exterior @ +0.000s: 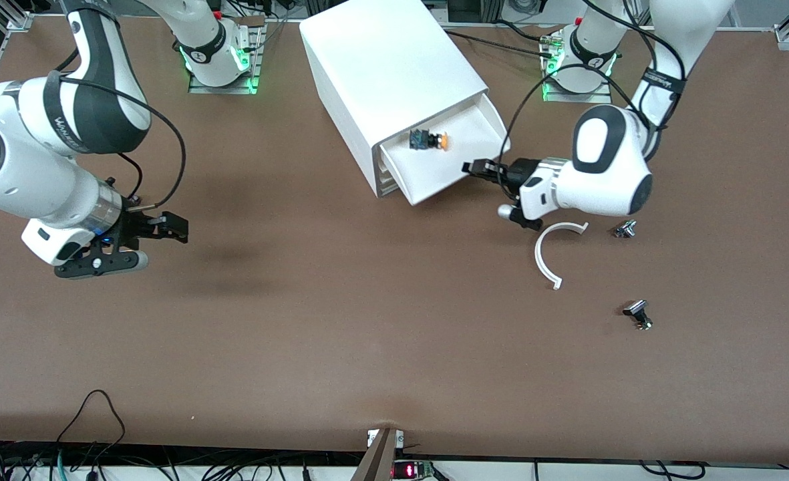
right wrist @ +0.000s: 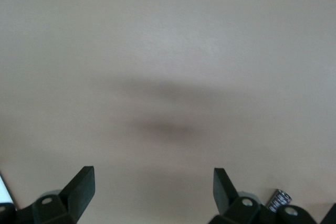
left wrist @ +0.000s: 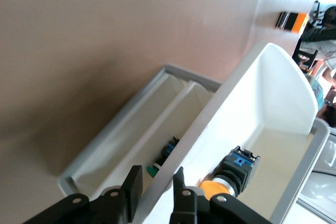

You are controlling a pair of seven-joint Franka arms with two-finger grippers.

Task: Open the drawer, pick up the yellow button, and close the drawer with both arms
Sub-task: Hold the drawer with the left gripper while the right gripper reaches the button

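The drawer (exterior: 449, 168), the top tray of the white cabinet (exterior: 387, 60), stands pulled out toward the front camera. The button (exterior: 429, 140), with an orange cap and a black body, lies in it close to the cabinet. My left gripper (exterior: 480, 168) is at the drawer's front wall and is shut on it. In the left wrist view, one finger (left wrist: 133, 184) of the left gripper (left wrist: 156, 182) is outside the drawer's (left wrist: 273, 87) wall and the other inside, close to the button (left wrist: 231, 178). My right gripper (exterior: 157, 244) hangs open and empty over bare table at the right arm's end, seen again as the right gripper (right wrist: 152, 182).
A white curved strip (exterior: 554, 250) lies on the table just nearer the front camera than the left gripper. Two small metal parts (exterior: 625, 229) (exterior: 639, 314) lie toward the left arm's end. A lower drawer holds small green and blue parts (left wrist: 165, 157).
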